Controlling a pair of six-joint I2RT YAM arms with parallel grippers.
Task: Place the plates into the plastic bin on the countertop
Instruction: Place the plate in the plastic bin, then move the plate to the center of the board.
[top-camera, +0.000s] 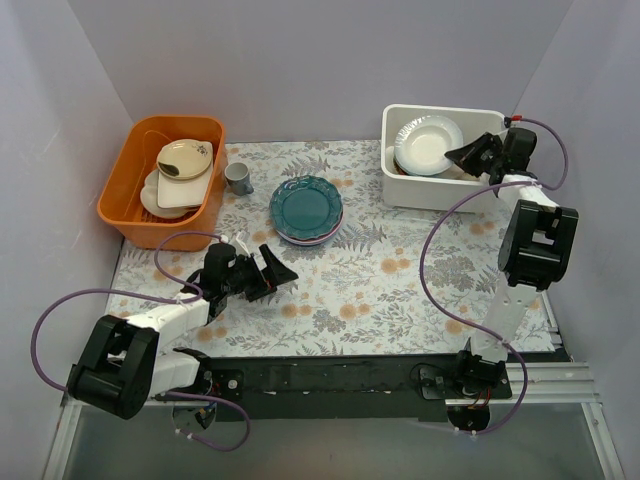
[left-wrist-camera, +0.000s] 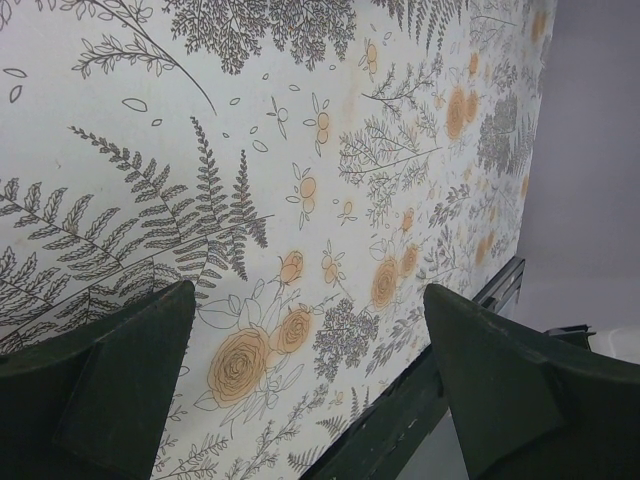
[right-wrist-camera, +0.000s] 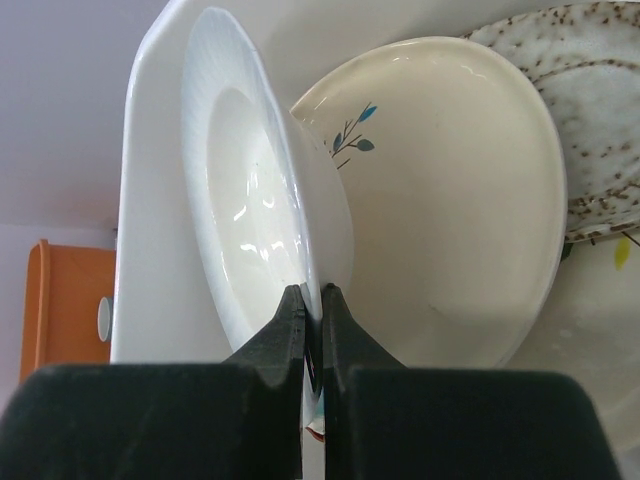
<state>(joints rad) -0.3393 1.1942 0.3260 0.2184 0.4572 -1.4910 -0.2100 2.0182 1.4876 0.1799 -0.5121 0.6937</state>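
Floral countertop (top-camera: 400, 290) | right hand (right-wrist-camera: 312, 296) pinching pale glossy plate (right-wrist-camera: 240, 200) at white bin (top-camera: 440, 195) | left hand (left-wrist-camera: 308, 295) spread wide

We see a glossy glazed white plate (right-wrist-camera: 250, 200), a smooth plastic bin (top-camera: 432, 192), a matt printed countertop (left-wrist-camera: 300, 100), a shiny teal plate (top-camera: 306, 205)

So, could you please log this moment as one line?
right end effector: shut on white plate in plastic bin | left end effector: open | teal plates: on countertop
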